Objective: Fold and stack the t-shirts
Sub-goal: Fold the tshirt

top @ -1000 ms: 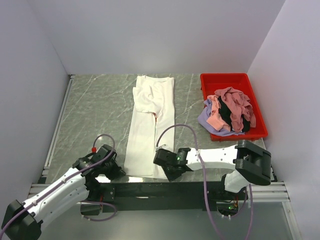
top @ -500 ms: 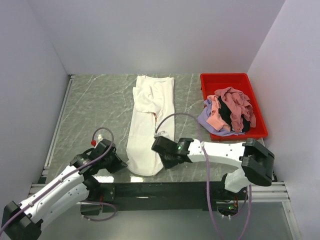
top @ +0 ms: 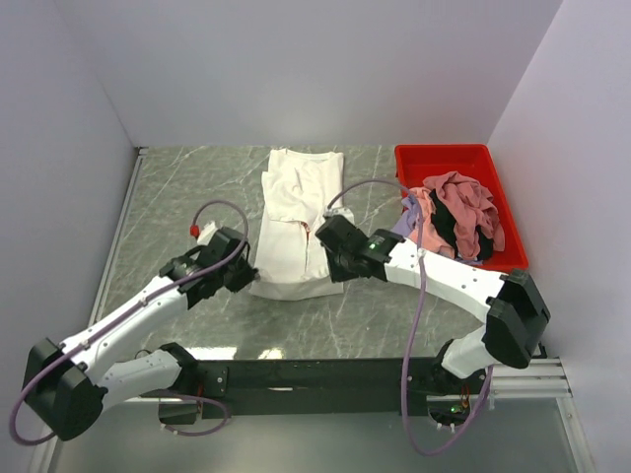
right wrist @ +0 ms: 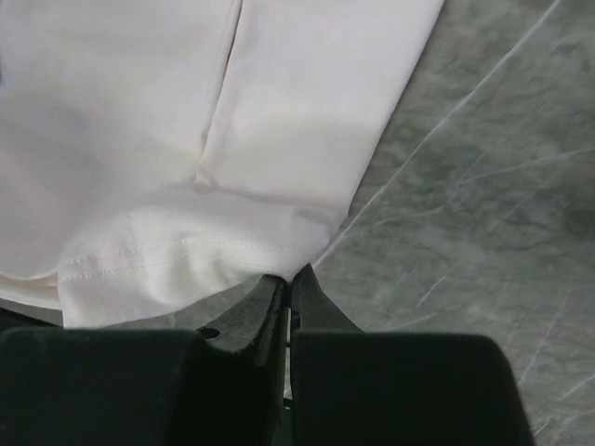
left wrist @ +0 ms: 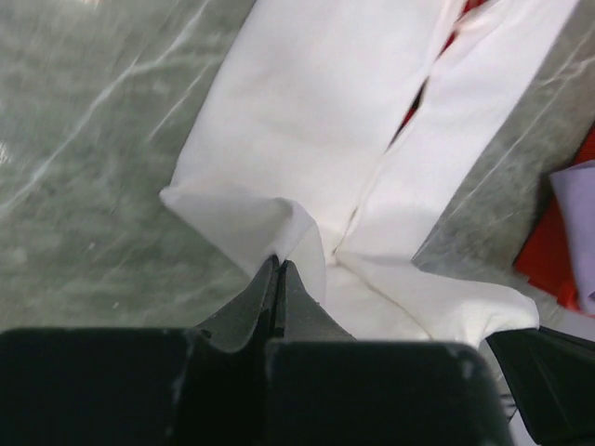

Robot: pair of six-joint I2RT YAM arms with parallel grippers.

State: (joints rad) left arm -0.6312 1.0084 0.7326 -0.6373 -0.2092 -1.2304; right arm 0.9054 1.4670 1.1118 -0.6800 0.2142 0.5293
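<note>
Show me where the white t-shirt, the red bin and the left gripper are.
white t-shirt (top: 301, 192), top view, on the flat far half of the cloth.
red bin (top: 444, 150), top view, on its far rim.
left gripper (left wrist: 279, 271), left wrist view, between its fingertips pinching the shirt's hem.

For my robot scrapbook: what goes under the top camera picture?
Mid-fold: the left gripper and right gripper pinch the near hem of the white t-shirt beside the red bin.
</note>
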